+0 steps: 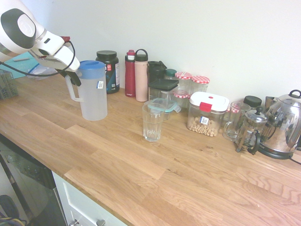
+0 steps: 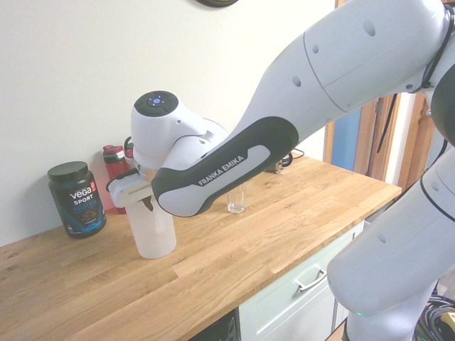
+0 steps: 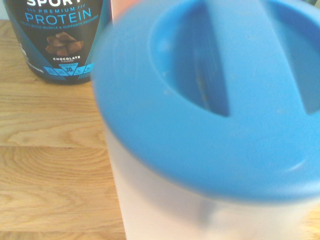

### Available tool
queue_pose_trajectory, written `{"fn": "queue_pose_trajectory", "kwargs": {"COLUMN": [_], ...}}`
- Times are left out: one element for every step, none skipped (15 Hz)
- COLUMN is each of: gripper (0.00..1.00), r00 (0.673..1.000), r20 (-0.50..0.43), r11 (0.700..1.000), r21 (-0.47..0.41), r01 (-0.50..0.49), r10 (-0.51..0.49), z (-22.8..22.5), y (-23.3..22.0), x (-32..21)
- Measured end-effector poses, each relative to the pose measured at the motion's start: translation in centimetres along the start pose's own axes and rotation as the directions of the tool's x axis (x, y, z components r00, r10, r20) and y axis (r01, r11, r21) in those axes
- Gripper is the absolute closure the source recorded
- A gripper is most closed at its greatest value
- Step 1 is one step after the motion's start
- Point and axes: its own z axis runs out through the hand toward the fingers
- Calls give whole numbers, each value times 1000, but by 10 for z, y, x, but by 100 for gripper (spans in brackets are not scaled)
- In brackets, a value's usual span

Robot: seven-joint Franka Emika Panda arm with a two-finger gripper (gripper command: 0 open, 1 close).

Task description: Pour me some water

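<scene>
A frosted plastic pitcher (image 1: 93, 96) with a blue lid (image 1: 91, 66) stands upright on the wooden counter at the back left. My gripper (image 1: 74, 78) is at the pitcher's white handle (image 1: 72, 89), on its left side. From the other side the pitcher (image 2: 153, 231) shows below the gripper (image 2: 144, 201). The blue lid (image 3: 210, 100) fills the wrist view from close by. An upright clear drinking glass (image 1: 153, 121) stands on the counter to the right of the pitcher, apart from it. No water can be made out in either the pitcher or the glass.
A black protein tub (image 1: 109, 70), a red bottle (image 1: 130, 73) and a pink bottle (image 1: 141, 75) line the wall behind the pitcher. Further right are jars, a nut container (image 1: 206, 115), a glass mug (image 1: 233, 122), a French press (image 1: 249, 132) and a kettle (image 1: 284, 125).
</scene>
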Motion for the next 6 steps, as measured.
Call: {"fn": "queue_pose_trajectory", "kwargs": {"gripper": [0, 0, 0, 0, 0, 0], "r00": [1000, 1000, 1000, 999, 997, 988], "r20": [1, 5, 14, 31, 74, 144], "r11": [1000, 1000, 999, 998, 995, 989], "r21": [-5, -16, -32, -55, -91, -131], "r01": [0, 4, 10, 19, 39, 73], "r10": [0, -4, -10, -18, -32, -54], "z": [-1, -6, -14, -26, -40, -53], "y": [1, 2, 3, 6, 11, 19], "x": [0, -2, -6, -12, -19, -26]}}
